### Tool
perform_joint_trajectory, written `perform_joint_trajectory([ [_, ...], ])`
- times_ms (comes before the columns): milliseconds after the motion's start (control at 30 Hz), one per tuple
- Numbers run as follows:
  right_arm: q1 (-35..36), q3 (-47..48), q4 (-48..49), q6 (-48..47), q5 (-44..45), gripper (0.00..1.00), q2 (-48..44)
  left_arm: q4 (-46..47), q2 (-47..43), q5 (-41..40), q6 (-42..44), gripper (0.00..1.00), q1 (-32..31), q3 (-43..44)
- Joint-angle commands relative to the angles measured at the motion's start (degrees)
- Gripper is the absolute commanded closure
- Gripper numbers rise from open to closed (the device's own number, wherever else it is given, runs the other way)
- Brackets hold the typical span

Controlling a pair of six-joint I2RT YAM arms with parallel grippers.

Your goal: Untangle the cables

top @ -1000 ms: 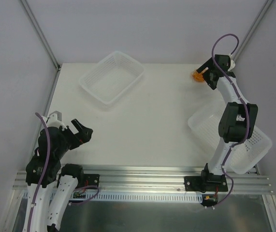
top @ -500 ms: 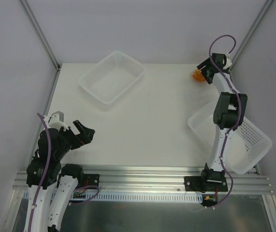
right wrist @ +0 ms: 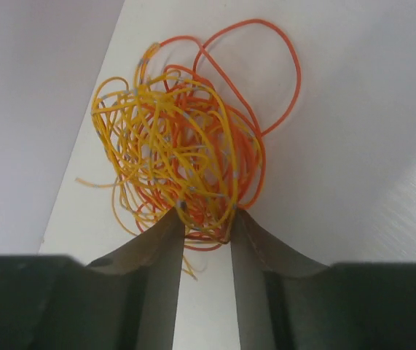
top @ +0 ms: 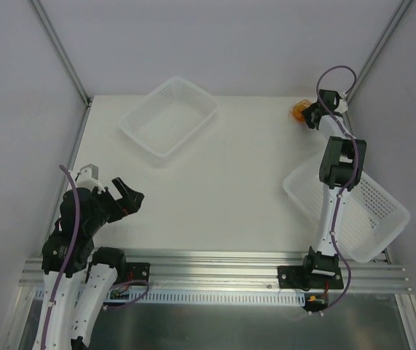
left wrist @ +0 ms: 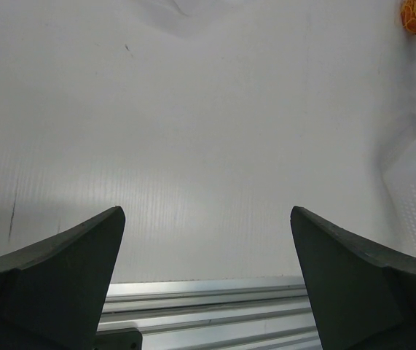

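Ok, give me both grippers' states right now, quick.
Left gripper: open, holding nothing.
Right gripper: jaws narrowed around strands of the cable tangle; whether it grips cannot be told.

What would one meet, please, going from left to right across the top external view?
left gripper → white basket at the far side → cables in an orange tangle → tilted white basket

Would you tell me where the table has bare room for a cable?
The middle of the table, between the far basket, the right basket and the left claw, is bare. The far-right corner is crowded: cables and right claw.
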Motion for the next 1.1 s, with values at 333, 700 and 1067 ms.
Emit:
perform_joint_trajectory([
  [333, 4.3, -10.2, 7.6, -1.9, -14.2, 0.99, -11.4, 4.5, 6.1, 3.2, 1.4, 0.01, -0.2, 0.4],
  [700, 22.2, -32.2, 4.7, -11.6, -29.6, 0.99, -31.0, 14.4, 13.7, 10.6, 2.7, 0.01, -0.3, -3.6],
  [1067, 41.5, -54.3, 1.7, -21.4, -35.8, 0.99, -47.5, 20.2, 19.4, 18.8, -4.0, 0.01, -0.4, -7.4],
])
